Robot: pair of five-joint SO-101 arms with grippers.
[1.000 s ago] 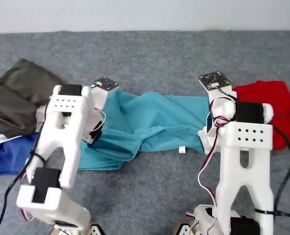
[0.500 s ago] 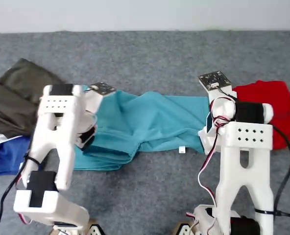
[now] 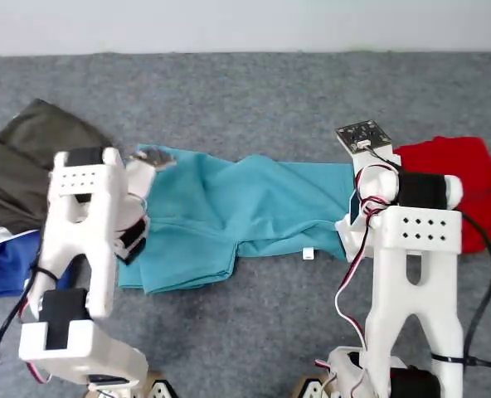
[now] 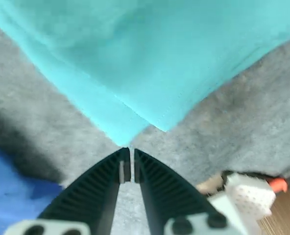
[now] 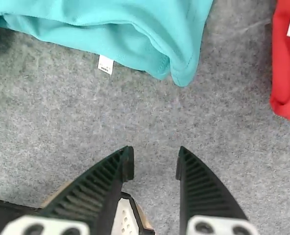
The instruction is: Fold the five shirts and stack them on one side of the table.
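Left arm (image 3: 80,240) has swung toward the left edge of the high view, drawing the teal shirt (image 3: 254,207) out flatter
The left gripper (image 4: 127,152) is pinched on a corner of that shirt, which lies across the middle of the grey table (image 3: 270,99); the right gripper (image 5: 152,161) hangs narrowly parted over bare table just beside the shirt's hem. A red shirt (image 3: 469,178) sits at the right edge, an olive shirt (image 3: 30,157) and a blue shirt (image 3: 5,265) at the left

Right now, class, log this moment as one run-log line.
left claw: shut on teal shirt corner | right claw: open above table, near teal shirt hem | red shirt: untouched
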